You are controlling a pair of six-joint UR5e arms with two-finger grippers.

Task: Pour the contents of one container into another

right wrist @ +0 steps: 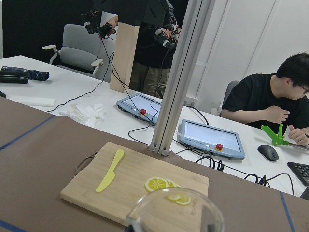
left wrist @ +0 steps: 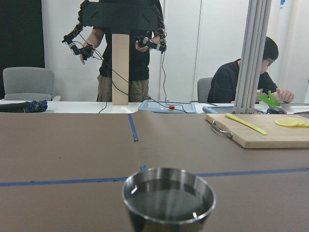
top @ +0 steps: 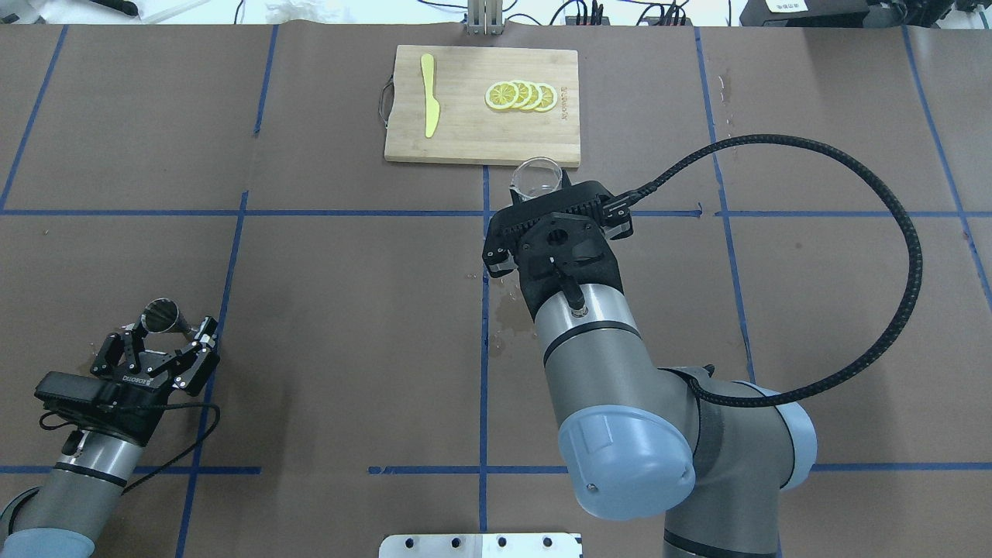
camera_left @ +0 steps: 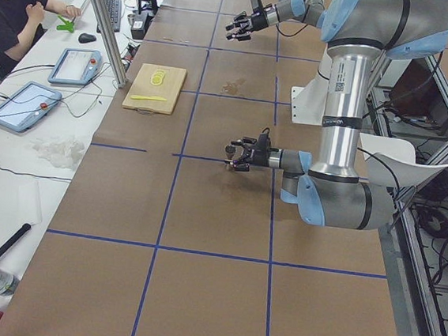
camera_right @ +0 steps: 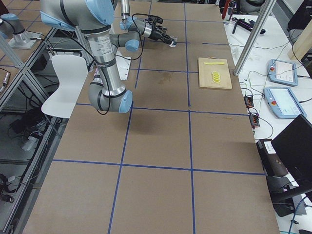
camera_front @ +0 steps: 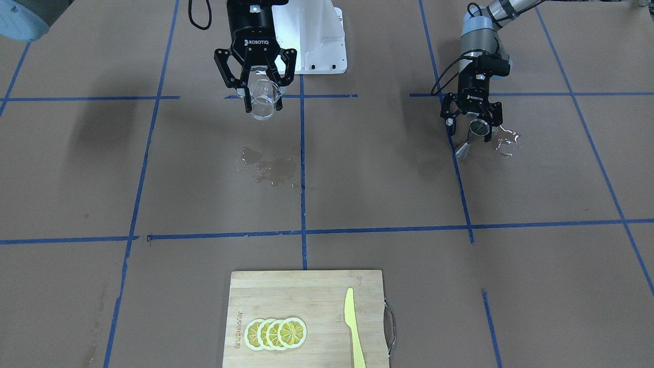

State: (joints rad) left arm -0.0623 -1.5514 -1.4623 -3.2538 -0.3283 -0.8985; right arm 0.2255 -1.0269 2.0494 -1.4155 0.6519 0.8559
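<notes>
Holding beaker [camera_front: 264,99] aloft, jigger [camera_front: 465,148] unclasped, well apart

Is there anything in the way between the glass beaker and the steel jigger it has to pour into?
Nothing visible does. The right gripper holds the beaker, the left gripper is open around the jigger; between them lies only table, with a flat wet patch near the beaker. The cutting board sits well aside.
</notes>
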